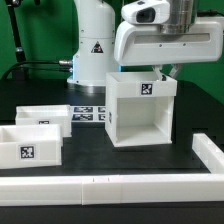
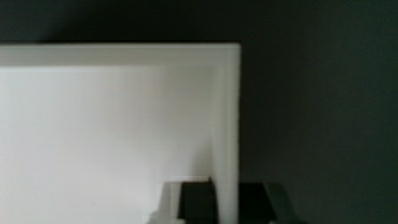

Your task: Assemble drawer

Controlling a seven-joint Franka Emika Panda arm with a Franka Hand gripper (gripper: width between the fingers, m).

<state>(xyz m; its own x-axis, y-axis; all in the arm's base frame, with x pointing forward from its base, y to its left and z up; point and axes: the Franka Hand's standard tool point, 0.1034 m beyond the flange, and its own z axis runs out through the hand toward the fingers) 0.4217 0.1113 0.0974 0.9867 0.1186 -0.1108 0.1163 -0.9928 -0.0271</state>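
Observation:
The drawer's white open-fronted casing (image 1: 140,118) stands upright in the middle of the black table, with a square tag on its top front panel. My gripper (image 1: 163,72) is at its top edge on the exterior view's right. In the wrist view, the casing's thin side wall (image 2: 226,110) runs between my two black fingers (image 2: 196,202). The gripper (image 2: 226,200) looks shut on that wall. Two small open-topped trays lie at the exterior view's left, one (image 1: 42,120) behind the other (image 1: 27,150). Their knobs are hidden.
The marker board (image 1: 88,113) lies flat between the trays and the casing, in front of the robot base (image 1: 92,50). A long low white border wall (image 1: 110,186) runs along the front and turns up the exterior view's right (image 1: 206,152).

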